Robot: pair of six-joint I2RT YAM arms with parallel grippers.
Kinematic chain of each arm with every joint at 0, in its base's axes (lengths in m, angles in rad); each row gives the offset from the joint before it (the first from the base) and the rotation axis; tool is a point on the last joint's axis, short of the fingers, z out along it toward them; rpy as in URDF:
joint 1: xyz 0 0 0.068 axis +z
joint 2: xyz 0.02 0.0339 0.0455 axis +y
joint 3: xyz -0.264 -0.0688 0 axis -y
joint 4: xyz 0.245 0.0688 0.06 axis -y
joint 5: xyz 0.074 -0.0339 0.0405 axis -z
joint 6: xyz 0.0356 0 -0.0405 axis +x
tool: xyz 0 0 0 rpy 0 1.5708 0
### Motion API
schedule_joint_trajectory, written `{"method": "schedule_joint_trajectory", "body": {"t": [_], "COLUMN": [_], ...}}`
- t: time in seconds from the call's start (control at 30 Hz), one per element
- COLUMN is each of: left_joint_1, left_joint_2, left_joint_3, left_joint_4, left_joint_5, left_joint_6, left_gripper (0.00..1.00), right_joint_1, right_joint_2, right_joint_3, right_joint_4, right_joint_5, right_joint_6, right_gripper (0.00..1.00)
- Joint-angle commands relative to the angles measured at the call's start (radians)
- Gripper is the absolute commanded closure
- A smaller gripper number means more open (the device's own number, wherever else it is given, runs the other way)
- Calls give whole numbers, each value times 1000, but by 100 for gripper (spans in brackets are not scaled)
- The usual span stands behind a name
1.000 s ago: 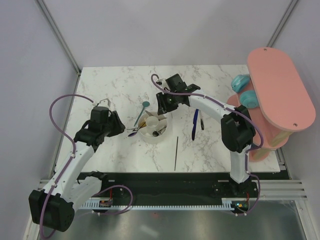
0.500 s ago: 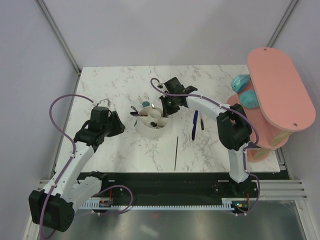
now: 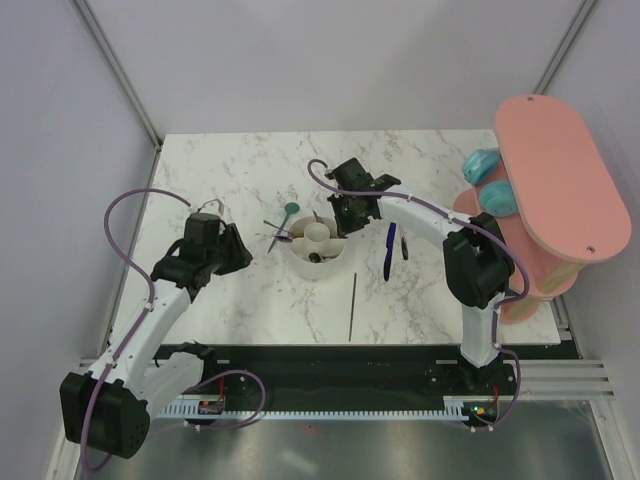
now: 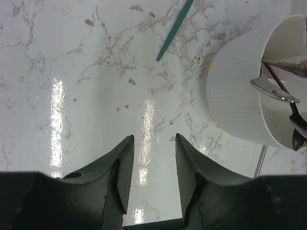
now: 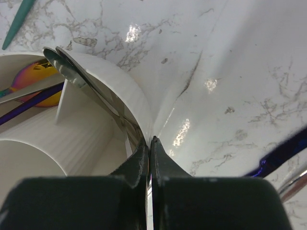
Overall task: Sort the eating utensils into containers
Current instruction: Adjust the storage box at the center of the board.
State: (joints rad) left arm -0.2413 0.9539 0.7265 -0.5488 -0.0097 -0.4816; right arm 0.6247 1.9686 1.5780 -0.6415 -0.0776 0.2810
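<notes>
My right gripper (image 5: 149, 146) has its jaws pinched together at the holder's (image 5: 120, 91) rim, at the table's (image 3: 220, 170) middle. A silver utensil (image 5: 81, 80) runs into them, but I cannot tell whether it is held. I'd lift slowly, without dragging the holder. My left gripper (image 4: 152, 163) hangs with its jaws apart, empty.

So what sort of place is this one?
Most likely a robot test cell, not a kitchen: marble-pattern tabletop boxed in by plain pale walls, two robot arms bolted at its near edge.

Robotics laboratory cell: white marble-patterned tabletop (image 3: 220, 180) boxed by plain pale wall panels (image 3: 330, 60) on metal frame posts (image 3: 116, 72); two cabled robot arms (image 3: 150, 315) bolted at its edge.
</notes>
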Motion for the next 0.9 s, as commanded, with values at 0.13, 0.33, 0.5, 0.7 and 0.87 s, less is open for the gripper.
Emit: {"method": "schedule_joint_trajectory", "body": {"t": [0.13,0.33,0.5,0.7,0.87], "left_joint_1": [4,4,4,4,4], "left_joint_2": [13,9,9,-12,-20], "left_joint_3": [-18,-10,8,5,-2], "left_joint_4": [44,50,41,6,-2], "left_joint_5": [37,30,21,13,-9], "left_joint_6": [14,-3,0,8,12], "left_gripper": [53,53,53,53,53], "right_joint_1": [26,66,86,93,116], "right_joint_2": [-99,-91,-21,30,38], "right_joint_3": [33,-74,-82,-37,22], "right_joint_4": [-56,23,68,40,-79], "right_joint_5": [198,289,266,364,561], "right_joint_6": [89,303,444,645,707], "right_gripper": [100,100,100,100,100]}}
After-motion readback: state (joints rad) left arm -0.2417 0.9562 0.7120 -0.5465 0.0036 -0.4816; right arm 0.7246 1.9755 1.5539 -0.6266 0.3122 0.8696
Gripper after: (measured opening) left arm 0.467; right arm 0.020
